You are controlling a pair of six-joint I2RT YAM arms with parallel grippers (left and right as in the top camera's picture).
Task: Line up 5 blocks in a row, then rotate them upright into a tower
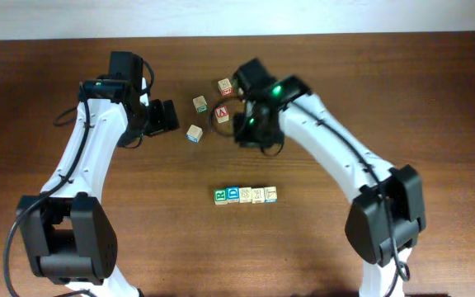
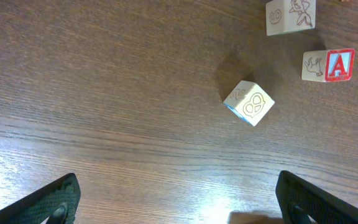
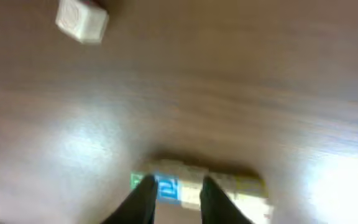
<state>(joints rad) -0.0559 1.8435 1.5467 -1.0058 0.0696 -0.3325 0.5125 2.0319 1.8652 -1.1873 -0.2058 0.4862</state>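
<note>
Several small wooden blocks stand in a tight row (image 1: 246, 195) at the table's middle, green and blue faces at its left end. The row (image 3: 201, 186) also shows blurred in the right wrist view, beyond the fingers. My right gripper (image 1: 248, 130) (image 3: 176, 200) hovers well behind the row, its jaws a little apart and open with nothing between them. A loose cube with a blue edge (image 1: 194, 133) (image 2: 248, 102) lies ahead of my left gripper (image 1: 167, 116) (image 2: 185, 202), which is wide open and holds nothing.
Other loose cubes lie at the back: one with a red "A" (image 1: 223, 114) (image 2: 329, 65), one with red marks (image 1: 225, 85) and a pale one (image 1: 199, 104) (image 2: 291, 15). A pale cube (image 3: 81, 20) shows at the right wrist view's top left.
</note>
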